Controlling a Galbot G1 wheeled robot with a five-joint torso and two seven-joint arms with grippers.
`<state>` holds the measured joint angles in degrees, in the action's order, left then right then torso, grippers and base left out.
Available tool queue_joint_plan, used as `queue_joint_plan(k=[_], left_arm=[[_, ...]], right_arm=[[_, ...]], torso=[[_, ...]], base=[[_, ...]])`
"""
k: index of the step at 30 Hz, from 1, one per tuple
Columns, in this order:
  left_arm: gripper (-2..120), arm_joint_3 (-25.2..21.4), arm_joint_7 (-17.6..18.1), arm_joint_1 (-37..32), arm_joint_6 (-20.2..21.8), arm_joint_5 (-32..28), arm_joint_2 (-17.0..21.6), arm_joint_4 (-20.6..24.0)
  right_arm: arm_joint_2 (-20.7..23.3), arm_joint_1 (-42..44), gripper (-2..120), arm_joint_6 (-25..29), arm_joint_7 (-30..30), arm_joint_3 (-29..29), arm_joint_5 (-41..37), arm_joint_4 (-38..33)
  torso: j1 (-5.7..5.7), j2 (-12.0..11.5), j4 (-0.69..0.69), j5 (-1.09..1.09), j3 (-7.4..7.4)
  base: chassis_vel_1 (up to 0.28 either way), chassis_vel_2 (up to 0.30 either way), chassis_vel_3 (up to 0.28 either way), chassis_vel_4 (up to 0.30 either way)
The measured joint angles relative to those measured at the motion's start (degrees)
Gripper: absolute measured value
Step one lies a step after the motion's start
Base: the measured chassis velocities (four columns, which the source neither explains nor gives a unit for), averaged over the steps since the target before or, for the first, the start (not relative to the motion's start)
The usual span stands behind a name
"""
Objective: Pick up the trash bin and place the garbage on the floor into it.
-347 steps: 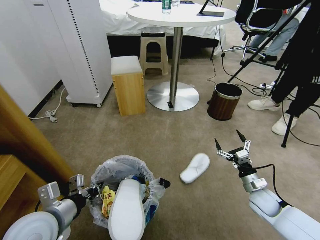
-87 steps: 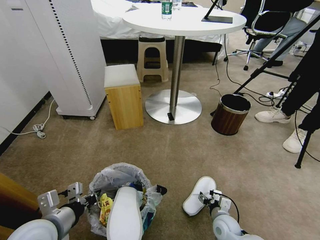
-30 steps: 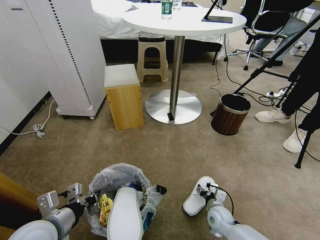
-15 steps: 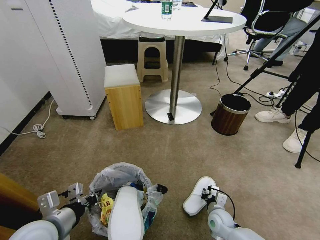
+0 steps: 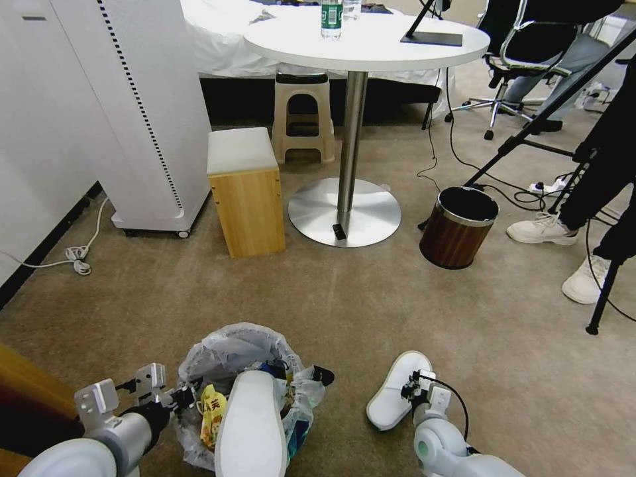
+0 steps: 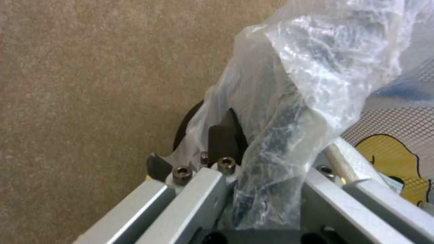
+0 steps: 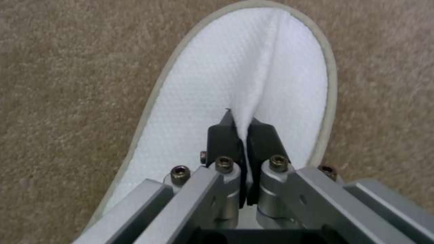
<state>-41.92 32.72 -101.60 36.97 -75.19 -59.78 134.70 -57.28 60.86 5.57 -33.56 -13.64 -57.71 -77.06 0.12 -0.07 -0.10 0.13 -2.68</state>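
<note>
Both end effectors (image 7: 242, 135) clamped: slipper (image 7: 253, 88), bin (image 5: 199, 437).

slipper (image 5: 396, 391) nudged slightly rightward

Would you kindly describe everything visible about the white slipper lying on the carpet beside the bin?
The white slipper is flat, of waffle-textured cloth with a pale beige edge around its sole. It lies on the tan carpet to the right of the lined trash bin, apart from it. The right gripper is shut on a pinched ridge of its upper fabric, which rises into a fold between the dark fingertips. A second, similar slipper sticks out of the bin.
</note>
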Motion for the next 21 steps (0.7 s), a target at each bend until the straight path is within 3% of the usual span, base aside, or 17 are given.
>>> queue_joint_plan(k=[13,21], left_arm=[[0,1.16,0.78,1.89,0.39,-0.79,1.8,-1.47],[0,0.21,1.67,3.28,0.47,-2.62,3.32,-2.34]], right_arm=[[5.9,2.46,0,3.11,2.15,1.13,8.14,-4.21],[11.18,3.88,0,4.31,2.64,2.0,14.42,-12.07]], torso=[[0.0,0.0,0.0,-0.01,0.0],[0.0,0.0,0.0,-0.01,0.0]], base=[[0.0,0.0,0.0,0.0],[0.0,0.0,0.0,0.0]])
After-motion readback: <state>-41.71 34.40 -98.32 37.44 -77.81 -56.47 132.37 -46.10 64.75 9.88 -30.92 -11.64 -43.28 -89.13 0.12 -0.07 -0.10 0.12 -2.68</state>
